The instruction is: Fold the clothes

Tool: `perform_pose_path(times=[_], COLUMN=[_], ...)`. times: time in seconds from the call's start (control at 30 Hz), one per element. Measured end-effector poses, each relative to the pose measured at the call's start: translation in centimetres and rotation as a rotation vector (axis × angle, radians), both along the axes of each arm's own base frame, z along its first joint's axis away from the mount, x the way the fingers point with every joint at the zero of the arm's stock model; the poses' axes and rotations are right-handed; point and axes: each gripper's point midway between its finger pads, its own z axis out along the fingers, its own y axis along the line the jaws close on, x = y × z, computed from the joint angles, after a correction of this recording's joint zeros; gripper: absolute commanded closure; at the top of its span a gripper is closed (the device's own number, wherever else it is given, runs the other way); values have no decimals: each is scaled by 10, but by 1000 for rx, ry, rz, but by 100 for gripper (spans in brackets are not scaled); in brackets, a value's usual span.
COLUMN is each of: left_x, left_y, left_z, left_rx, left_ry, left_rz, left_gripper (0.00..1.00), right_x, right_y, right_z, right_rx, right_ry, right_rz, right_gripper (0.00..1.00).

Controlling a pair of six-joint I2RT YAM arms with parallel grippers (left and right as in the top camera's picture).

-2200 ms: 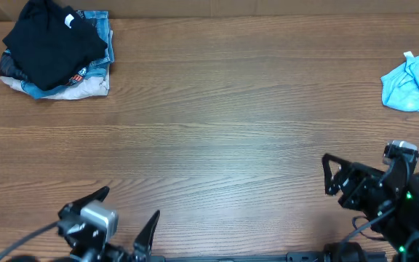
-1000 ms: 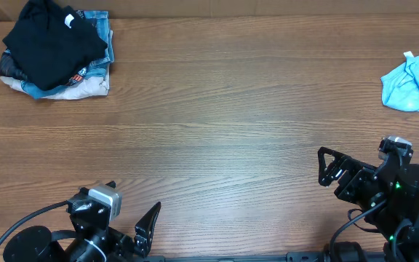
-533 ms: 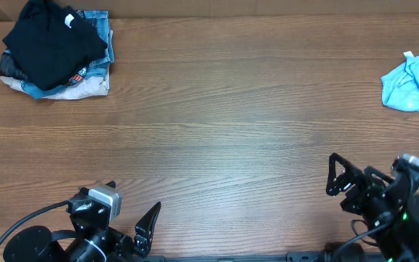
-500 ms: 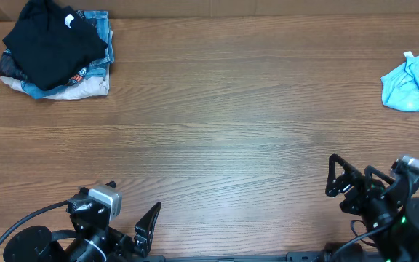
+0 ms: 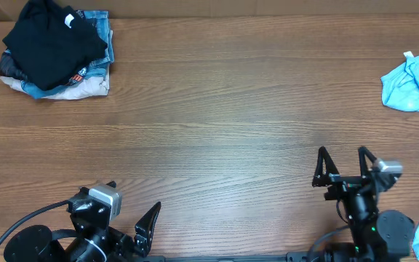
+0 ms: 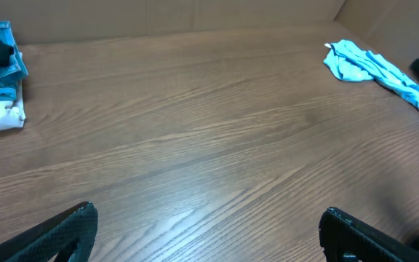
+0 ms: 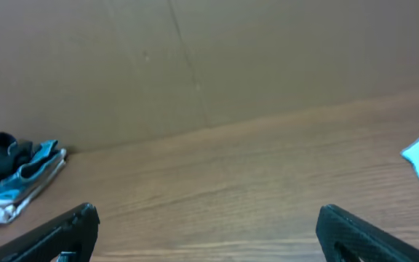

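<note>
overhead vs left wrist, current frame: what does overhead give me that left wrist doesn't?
Only overhead: the black T-shirt whole, on top of the pile with its white tag up. It also shows the left gripper and right gripper together, both open and empty.
Only left wrist: the back wall face on, and its own fingertips from behind. The T-shirt is just a dark sliver at the frame edge.
Both: the table, the light blue cloth at the far right, and the pile's blue and white layers.

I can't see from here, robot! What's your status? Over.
Left gripper open, empty. Right gripper same. Black T-shirt atop clothes pile, far left, untouched. Blue cloth far right, clear of path.
</note>
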Motion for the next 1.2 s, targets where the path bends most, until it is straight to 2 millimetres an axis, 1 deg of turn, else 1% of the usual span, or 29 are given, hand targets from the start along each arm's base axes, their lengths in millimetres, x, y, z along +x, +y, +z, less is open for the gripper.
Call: perform_pose_path(times=[0.1,0.23,0.37,0.67,0.8,0.93,1.17,1.2], left_x=[0,0,0,0,0,0,0,0], left_y=[0,0,0,0,0,0,0,0], left_z=[0,0,0,0,0,0,0,0], left_rx=[0,0,0,0,0,0,0,0], left_ry=[0,0,0,0,0,0,0,1], left_rz=[0,0,0,0,0,0,0,0], left_gripper=[0,0,0,0,0,0,0,0], right_x=[8,13,15,17,19,20,22,22], right_y=[1,3,4,5,2,-2,-6,-6], right_z=[-11,-16,-14,-15,-24,-27,-58,-60], right_rx=[-8,-16,-22,-28,-26,-25,-23,-23], right_ry=[-46,-114,-184,-229,-206,-194,-65,-58], right_rz=[10,21,27,28,11,-11,-31,-31], right_gripper=[0,0,0,0,0,0,0,0])
